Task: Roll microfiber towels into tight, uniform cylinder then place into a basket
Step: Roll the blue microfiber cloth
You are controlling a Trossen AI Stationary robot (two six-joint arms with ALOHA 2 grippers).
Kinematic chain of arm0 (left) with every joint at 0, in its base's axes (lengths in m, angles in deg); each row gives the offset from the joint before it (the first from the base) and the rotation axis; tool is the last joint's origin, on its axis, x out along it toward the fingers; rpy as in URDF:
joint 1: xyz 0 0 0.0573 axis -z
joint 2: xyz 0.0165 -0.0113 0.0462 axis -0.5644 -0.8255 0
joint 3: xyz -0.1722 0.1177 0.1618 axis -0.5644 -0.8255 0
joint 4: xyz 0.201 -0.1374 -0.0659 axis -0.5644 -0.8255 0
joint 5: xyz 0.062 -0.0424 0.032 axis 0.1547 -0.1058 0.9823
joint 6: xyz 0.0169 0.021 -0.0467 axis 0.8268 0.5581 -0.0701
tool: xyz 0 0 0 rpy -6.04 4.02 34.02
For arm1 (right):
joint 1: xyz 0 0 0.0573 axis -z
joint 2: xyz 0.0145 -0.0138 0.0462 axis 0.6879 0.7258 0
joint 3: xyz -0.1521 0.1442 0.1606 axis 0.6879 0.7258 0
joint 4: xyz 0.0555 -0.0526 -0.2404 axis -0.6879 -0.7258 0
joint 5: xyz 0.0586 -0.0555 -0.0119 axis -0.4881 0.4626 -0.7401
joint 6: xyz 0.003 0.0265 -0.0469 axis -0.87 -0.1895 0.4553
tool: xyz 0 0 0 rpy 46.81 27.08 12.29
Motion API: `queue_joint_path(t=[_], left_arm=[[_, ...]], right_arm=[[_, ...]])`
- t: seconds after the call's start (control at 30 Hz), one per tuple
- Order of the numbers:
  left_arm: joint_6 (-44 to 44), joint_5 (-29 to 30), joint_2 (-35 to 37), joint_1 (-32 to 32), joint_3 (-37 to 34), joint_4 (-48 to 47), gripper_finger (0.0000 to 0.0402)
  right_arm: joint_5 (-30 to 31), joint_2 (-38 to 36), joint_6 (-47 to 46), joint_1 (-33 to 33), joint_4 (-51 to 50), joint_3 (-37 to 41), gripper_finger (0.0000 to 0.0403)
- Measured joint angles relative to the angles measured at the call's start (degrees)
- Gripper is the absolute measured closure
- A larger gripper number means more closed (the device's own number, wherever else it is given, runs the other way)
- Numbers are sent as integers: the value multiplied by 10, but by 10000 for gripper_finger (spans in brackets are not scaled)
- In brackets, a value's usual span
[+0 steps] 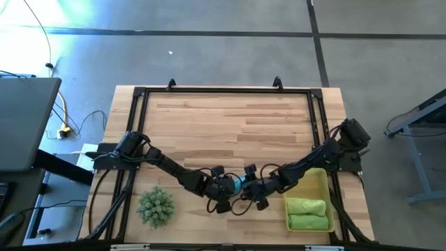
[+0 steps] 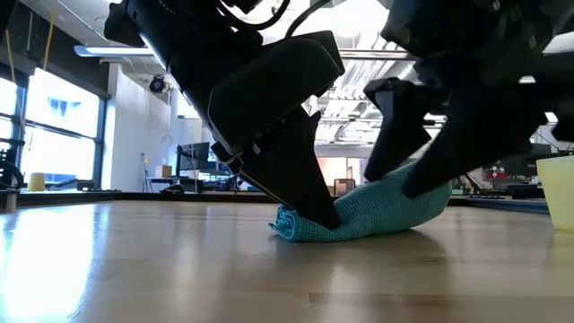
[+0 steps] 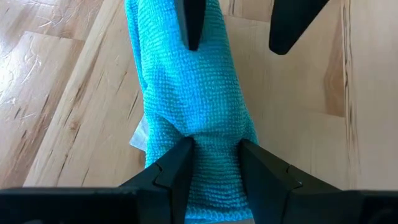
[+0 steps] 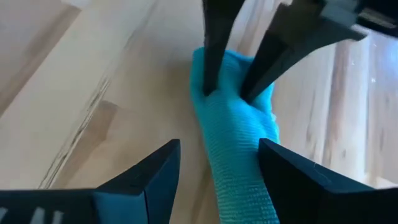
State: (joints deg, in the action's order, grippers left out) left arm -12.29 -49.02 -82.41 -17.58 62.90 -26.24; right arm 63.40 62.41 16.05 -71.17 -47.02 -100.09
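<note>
A teal microfiber towel (image 1: pixel 238 183), gathered into a long narrow roll, lies on the wooden table near its front edge. My left gripper (image 3: pixel 214 146) is shut on the roll near its left end. My right gripper (image 4: pixel 219 144) is open and stands astride the roll's right end (image 2: pixel 421 202), one finger on each side. The yellow basket (image 1: pixel 322 178) sits at the front right. A bright green rolled towel (image 1: pixel 306 206) and a pale yellow-green one (image 1: pixel 308 222) lie side by side in it. My left gripper pinches the teal roll's two sides (image 3: pixel 214 134) between its two fingers, near the end toward the table's left. The fingers slant down from the left and lie across the roll, which is squeezed narrow there and rests on the table. Whether my right gripper's fingers touch the towel, I cannot tell.
A spiky green plant-like ball (image 1: pixel 155 206) sits at the front left. A black frame (image 1: pixel 223 90) runs along the table's edges. Bare wood spreads across the table's middle and far half. The basket's wall (image 2: pixel 556 193) stands just right of the towel.
</note>
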Motion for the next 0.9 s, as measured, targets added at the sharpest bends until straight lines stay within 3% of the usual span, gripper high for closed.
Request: queue_joint_path(t=[0.67, 0.9], left_arm=[[0, -22, 0, -7, 0, 0, 280], [25, -24, 11, -3, 0, -8, 280]], right_arm=[[-80, 49, 20, 71, 9, -2, 196], [-100, 64, 20, 80, 3, -3, 239]])
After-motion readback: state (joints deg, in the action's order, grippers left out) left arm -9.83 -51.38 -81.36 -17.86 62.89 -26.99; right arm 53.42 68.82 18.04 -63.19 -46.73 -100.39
